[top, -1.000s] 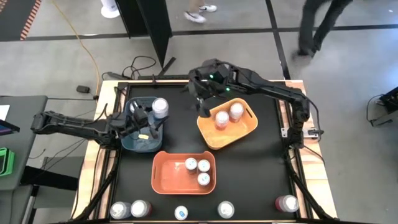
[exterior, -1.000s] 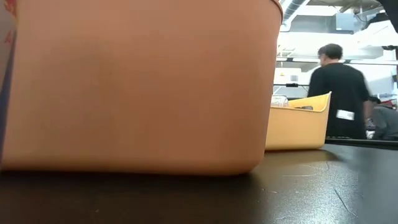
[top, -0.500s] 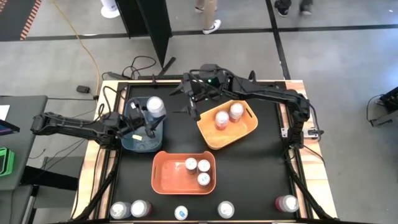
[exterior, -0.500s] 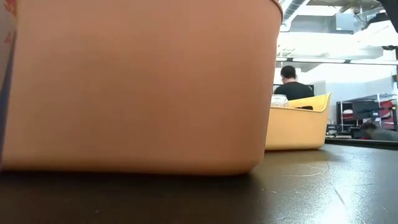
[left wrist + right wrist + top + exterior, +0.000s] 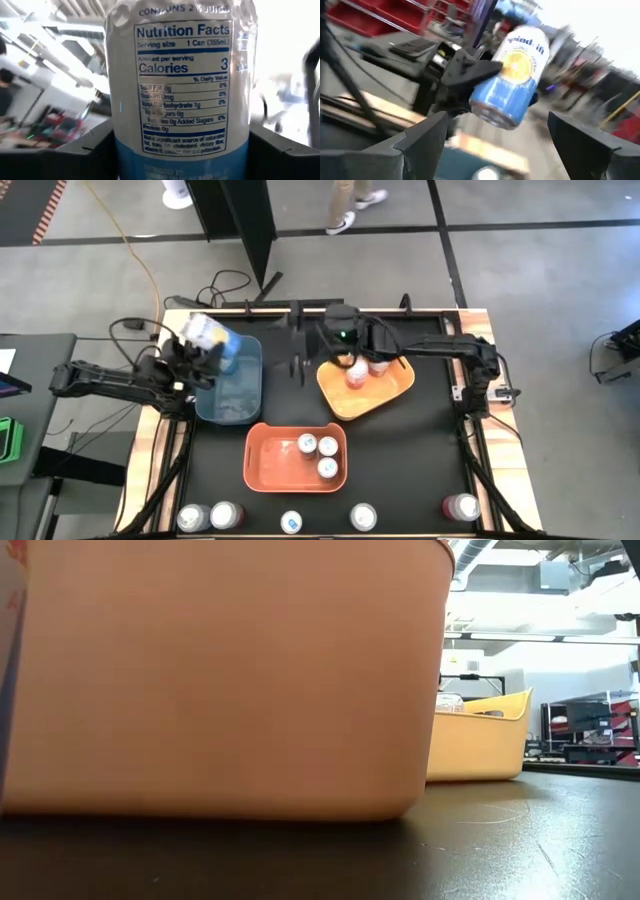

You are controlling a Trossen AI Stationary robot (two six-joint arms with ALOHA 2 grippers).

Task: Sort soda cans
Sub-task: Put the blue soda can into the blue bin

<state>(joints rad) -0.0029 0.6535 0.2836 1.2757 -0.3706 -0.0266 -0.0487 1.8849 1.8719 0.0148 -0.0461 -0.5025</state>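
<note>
My left gripper [image 5: 200,345] is shut on a white-and-blue soda can [image 5: 206,331], raised over the far left corner of the blue bin [image 5: 232,385]. The left wrist view shows that can's nutrition label [image 5: 182,85]. My right gripper [image 5: 298,356] is open and hangs between the blue bin and the yellow bin [image 5: 372,395], facing the held can [image 5: 512,75]. Two pink cans [image 5: 357,373] stand in the yellow bin, three cans [image 5: 318,447] in the orange bin [image 5: 270,465]. Several cans [image 5: 291,523] stand along the near edge. My left gripper pinches the can between its two fingers [image 5: 87,152], one on each side of the body's lower blue part [image 5: 180,160]. The fingers come roughly level from the table's left. The can is lifted clear and sits tilted [image 5: 512,75].
The orange bin's wall [image 5: 220,680] fills most of the low view, with the yellow bin [image 5: 485,740] behind it. Cables [image 5: 225,285] lie beyond the far edge, and a person's feet [image 5: 355,210] show on the floor there.
My left gripper has carried the can up out of the blue bin's far right part and toward the table's left, and the can has tipped. My right gripper has swung from above the yellow bin toward the table's left, turning to face the left arm.
</note>
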